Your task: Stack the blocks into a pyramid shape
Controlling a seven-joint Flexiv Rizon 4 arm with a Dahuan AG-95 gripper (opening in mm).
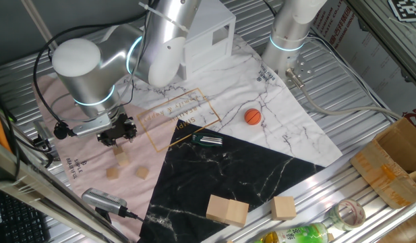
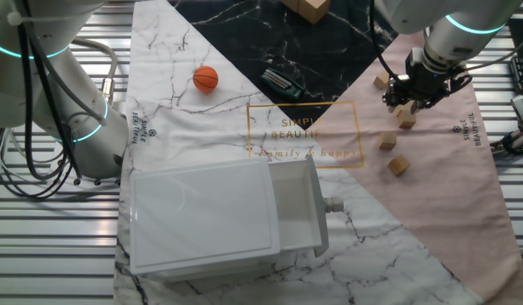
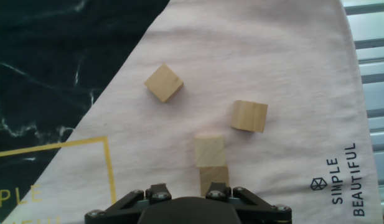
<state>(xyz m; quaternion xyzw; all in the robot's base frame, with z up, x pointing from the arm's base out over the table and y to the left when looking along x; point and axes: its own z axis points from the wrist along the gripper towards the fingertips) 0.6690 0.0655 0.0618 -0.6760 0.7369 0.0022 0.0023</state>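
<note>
The jaws of my gripper (image 1: 117, 129) are apart; it hangs low over the pink corner of the cloth (image 1: 73, 150), where small tan wooden cubes (image 3: 210, 151) lie scattered, one partly hidden at the hand camera's bottom edge. Farther off lie an orange ball (image 1: 253, 116), a dark tool (image 1: 208, 140), a white plastic drawer box (image 2: 214, 216), and three larger wooden blocks (image 1: 227, 210) near the cloth's black edge. Lettering reads "SIMPLE BEAUTIFUL".

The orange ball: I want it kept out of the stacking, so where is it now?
The orange ball lies on the white marble cloth, far from the small cubes and the gripper, near a dark green-striped object.
</note>
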